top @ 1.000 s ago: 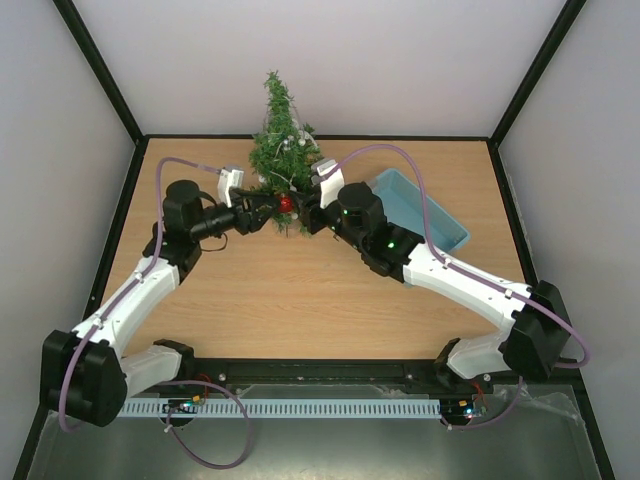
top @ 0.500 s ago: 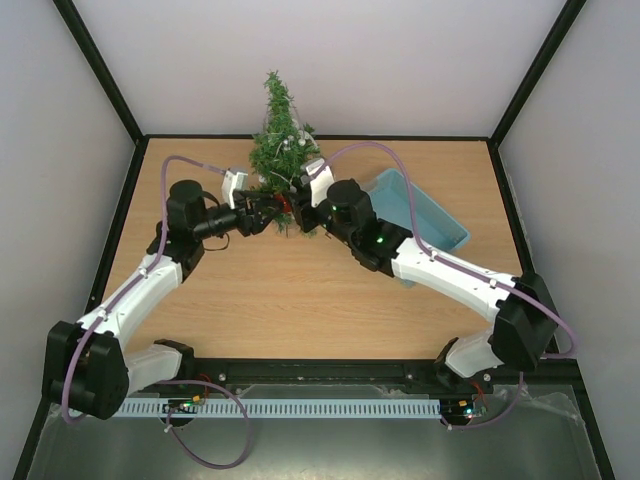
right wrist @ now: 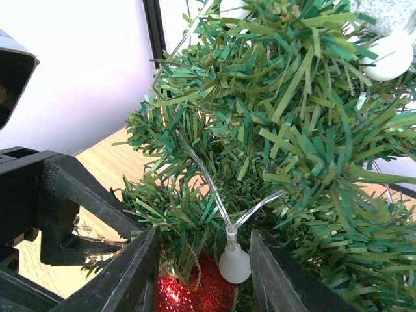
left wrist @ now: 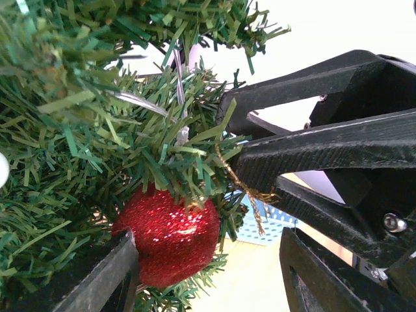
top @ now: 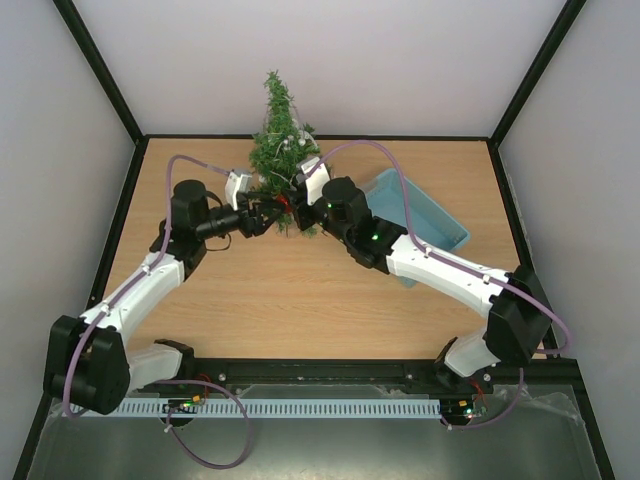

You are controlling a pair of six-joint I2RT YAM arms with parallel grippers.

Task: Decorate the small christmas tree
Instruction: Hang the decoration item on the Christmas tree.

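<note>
- Item, the small christmas tree (top: 280,150): stood upright at the far middle of the counter (top: 300,290), close against the back wall, both my arms reaching into its lower near branches.
- Already on it: a clear-wired string of lights, one bulb (right wrist: 233,263) hanging down low, and white balls (right wrist: 390,57) higher up.
- Item in hand, a red glitter bauble (left wrist: 169,237): sat tucked under a low branch on the near side, its gold thread (left wrist: 250,192) running up into the needles.
- Left jaws: stood apart, one finger just beside the bauble and the other clear of it, so nothing was clamped.
- Right jaws: stood apart with a gap between them, holding needle tips, the bulb and the top of the bauble in that gap. They lay close against the gold thread, but I could not tell whether they pinched it.
- Blue tray (top: 440,215): lay to the right of the tree, partly hidden under my right arm; I could make out no ornaments in the part that showed.
- Progress, my judgement: well along, with lights and white balls placed and the red bauble at its branch.
- Left to do, my judgement: see the thread hooked over a twig, let go, draw both arms back without dragging needles or wire.
</note>
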